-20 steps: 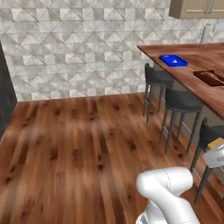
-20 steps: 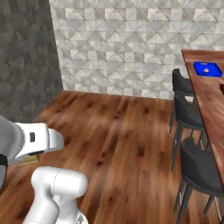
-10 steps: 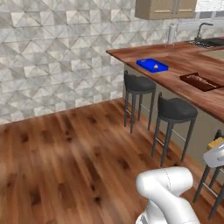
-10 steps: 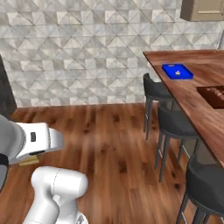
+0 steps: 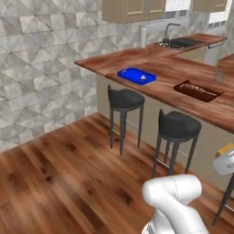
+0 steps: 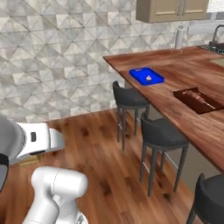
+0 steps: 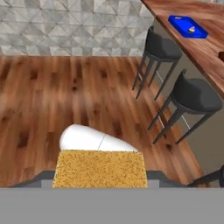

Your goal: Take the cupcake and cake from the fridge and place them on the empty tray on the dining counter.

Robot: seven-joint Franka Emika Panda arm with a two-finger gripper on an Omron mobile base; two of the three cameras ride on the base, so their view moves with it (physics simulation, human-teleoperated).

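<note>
The blue tray rests on the reddish-brown dining counter, with the small cupcake standing near one corner of it. Tray and cupcake also appear in the right base view, and far off at the upper right of the hand view, tray. My gripper hangs low at the right edge, well short of the counter, shut on the orange-yellow cake. That speckled block covers the fingertips in the hand view. The fridge is out of view.
Black stools line the counter's near side. A dark brown tray with food lies further along the counter. A sink sits at the back. Bare wooden floor stretches to the tiled wall on the left.
The whole picture has shifted: the base has moved, so the counter, stools and blue tray now sit nearer and more central. The gripper's hold on the cake is unchanged.
</note>
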